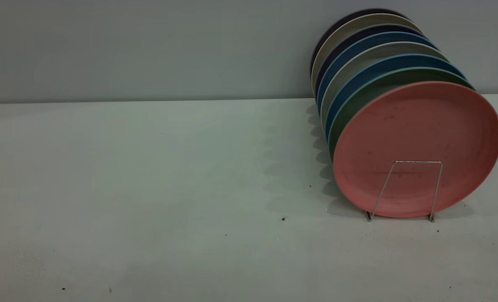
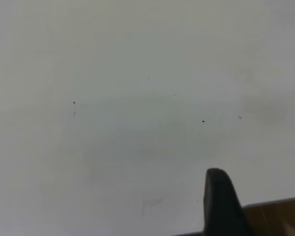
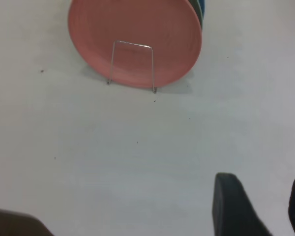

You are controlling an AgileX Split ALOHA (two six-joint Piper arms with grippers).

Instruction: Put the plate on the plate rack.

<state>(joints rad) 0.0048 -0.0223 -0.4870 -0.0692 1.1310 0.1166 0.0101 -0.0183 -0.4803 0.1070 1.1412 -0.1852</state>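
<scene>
The salmon-pink plate (image 1: 416,147) stands upright on edge at the front of the plate rack (image 1: 418,161), behind the rack's front wire loop. It also shows in the right wrist view (image 3: 137,29), with the rack loop (image 3: 132,44) in front of it. My right gripper (image 3: 263,184) is open and empty, well back from the plate over bare table. My left gripper (image 2: 258,189) is open and empty over bare table, away from the rack. Neither gripper shows in the exterior view.
Several more plates stand in the rack behind the pink one: a green plate (image 1: 351,102), blue plates (image 1: 379,63) and grey and dark ones, back to the wall. The table's brown edge (image 2: 275,216) lies close under the left gripper.
</scene>
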